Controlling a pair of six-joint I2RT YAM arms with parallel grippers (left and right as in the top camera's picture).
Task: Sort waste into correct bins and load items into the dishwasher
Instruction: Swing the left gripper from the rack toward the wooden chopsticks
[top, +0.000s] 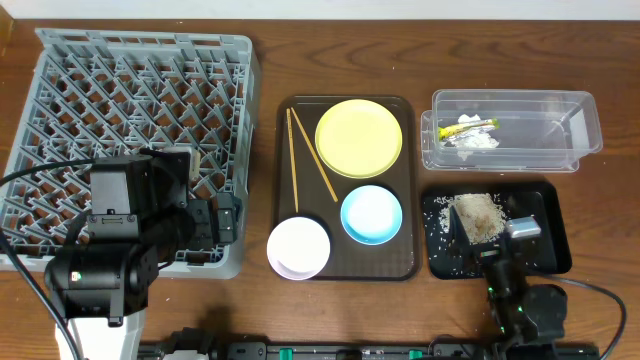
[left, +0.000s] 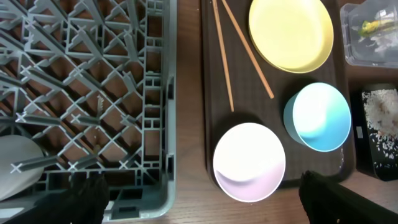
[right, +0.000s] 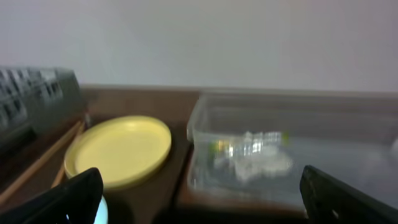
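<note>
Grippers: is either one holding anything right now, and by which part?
Nothing is held. The left gripper and the right gripper both stand open and empty.

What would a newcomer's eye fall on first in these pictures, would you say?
Most likely the large grey dish rack on the left of the table, the biggest thing there. Next come the bright yellow plate and light blue bowl on the dark brown tray in the middle, then the beige food scraps scattered in the black tray on the right.
</note>
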